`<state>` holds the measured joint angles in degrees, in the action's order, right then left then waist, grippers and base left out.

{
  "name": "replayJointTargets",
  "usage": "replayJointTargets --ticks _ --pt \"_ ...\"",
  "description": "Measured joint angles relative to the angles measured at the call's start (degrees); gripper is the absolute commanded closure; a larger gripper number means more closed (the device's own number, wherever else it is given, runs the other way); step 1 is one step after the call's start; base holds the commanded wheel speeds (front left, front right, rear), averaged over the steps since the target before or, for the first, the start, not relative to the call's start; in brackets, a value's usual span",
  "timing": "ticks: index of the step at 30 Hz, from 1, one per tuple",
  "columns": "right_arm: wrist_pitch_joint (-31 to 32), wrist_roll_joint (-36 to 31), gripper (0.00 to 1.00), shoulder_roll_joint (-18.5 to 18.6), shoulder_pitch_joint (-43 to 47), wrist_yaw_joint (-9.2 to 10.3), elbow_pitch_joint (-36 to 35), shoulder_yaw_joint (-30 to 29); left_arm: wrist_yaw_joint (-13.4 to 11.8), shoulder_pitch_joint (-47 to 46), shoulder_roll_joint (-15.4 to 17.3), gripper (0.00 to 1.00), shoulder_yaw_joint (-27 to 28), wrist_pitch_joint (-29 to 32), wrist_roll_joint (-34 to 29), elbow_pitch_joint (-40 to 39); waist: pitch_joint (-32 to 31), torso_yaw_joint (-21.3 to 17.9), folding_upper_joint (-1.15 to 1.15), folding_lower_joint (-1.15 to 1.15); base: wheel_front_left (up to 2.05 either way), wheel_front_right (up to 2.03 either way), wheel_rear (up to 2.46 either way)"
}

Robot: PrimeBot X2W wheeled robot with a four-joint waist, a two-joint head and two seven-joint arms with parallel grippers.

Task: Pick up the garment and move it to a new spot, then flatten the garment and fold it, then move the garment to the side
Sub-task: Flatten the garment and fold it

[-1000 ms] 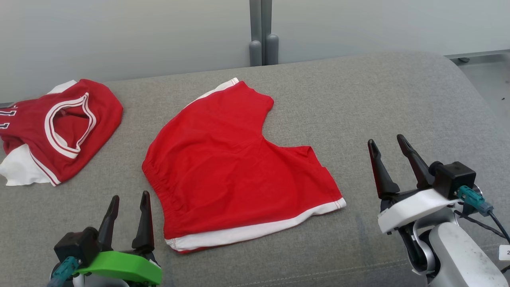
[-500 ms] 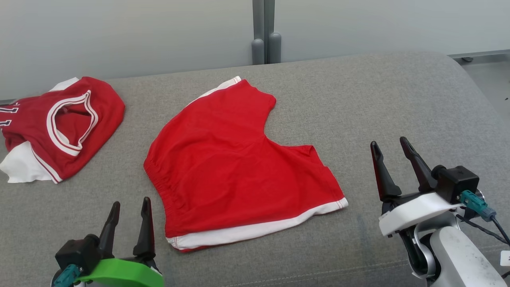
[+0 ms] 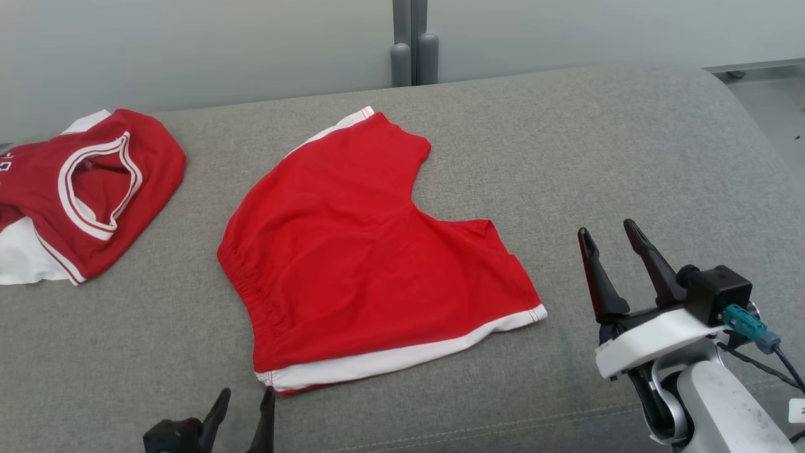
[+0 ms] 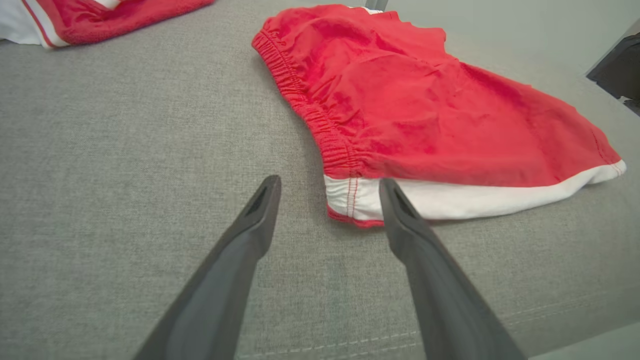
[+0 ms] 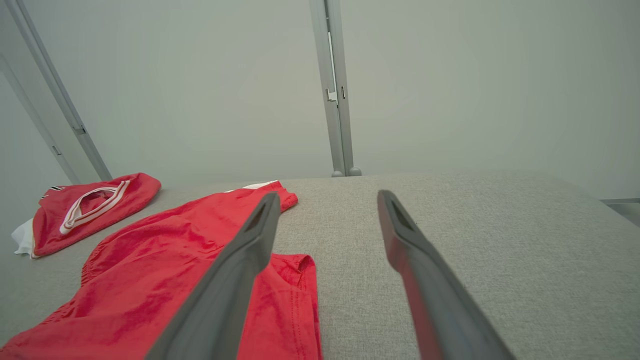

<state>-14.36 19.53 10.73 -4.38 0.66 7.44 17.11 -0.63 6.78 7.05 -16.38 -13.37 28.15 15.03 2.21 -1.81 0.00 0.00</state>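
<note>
The left gripper [image 3: 248, 391], jaws spread and nothing held, had been brought across until a white-hemmed corner of the red shorts [image 3: 371, 251] lay just ahead of it. The right gripper [image 3: 607, 228], likewise spread and unladen, was left waiting just beside the other hem corner, so a first grasp was judged near.

Shorts [image 3: 371, 251] lie flat in the middle of a cushion [image 3: 629, 157], waistband to the left, one leg reaching toward the back edge and the other toward the right. A jersey [image 3: 82, 189] lies at the cushion's far left, well apart from the shorts, and a post [image 3: 412, 44] stands behind the back edge, beyond the shorts. The left gripper [image 3: 246, 395] is at the front, just before the shorts' near left corner, and the right gripper [image 3: 608, 229] stands to the right of the shorts, apart from them.
</note>
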Motion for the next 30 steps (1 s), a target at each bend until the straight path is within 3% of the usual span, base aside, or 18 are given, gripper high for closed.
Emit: replayJointTargets --ticks 19,22,26,27,28,29,30 --pt "0.0 -1.54 0.0 0.07 -0.37 -1.66 0.09 -1.7 3.43 -5.32 -0.09 0.0 -2.25 0.19 -1.72 8.67 3.09 -3.9 0.0 0.0 0.0 0.0 0.0" --pt "0.0 -1.76 0.0 0.07 -0.37 -1.67 0.13 -2.09 3.7 -5.61 -0.21 0.08 -2.41 0.13 -1.72 9.18 3.17 -3.97 0.0 0.0 0.0 0.0 0.0" --pt "0.0 -1.97 0.0 0.04 -0.37 -1.71 0.32 -2.3 4.2 -5.76 -0.34 0.11 -2.24 -0.16 -1.72 9.45 3.15 -3.95 0.0 0.0 0.0 0.0 0.0" --pt "0.0 -1.97 0.0 0.03 -0.36 -1.85 0.42 -2.34 4.21 -5.76 -0.42 0.15 -2.2 -0.38 -1.72 9.4 3.12 -3.92 0.0 0.0 0.0 0.0 0.0" --pt "0.0 -1.97 0.0 0.01 -0.36 -1.92 0.55 -2.34 4.23 -5.77 -0.49 0.26 -2.15 -0.38 -1.71 9.39 3.08 -3.88 0.0 0.0 0.0 0.0 0.0" --pt "0.0 -1.97 0.0 -0.03 -0.36 -2.08 0.74 -2.34 4.23 -5.77 -0.56 0.26 -2.13 -0.4 -1.71 9.39 3.04 -3.83 0.0 0.0 0.0 0.0 0.0" --pt "0.0 -1.97 0.0 -0.05 -0.31 -2.14 0.93 -2.37 4.31 -5.77 -0.64 0.38 -2.18 -0.4 -1.72 9.37 2.99 -3.75 0.0 0.0 0.0 0.0 0.0"
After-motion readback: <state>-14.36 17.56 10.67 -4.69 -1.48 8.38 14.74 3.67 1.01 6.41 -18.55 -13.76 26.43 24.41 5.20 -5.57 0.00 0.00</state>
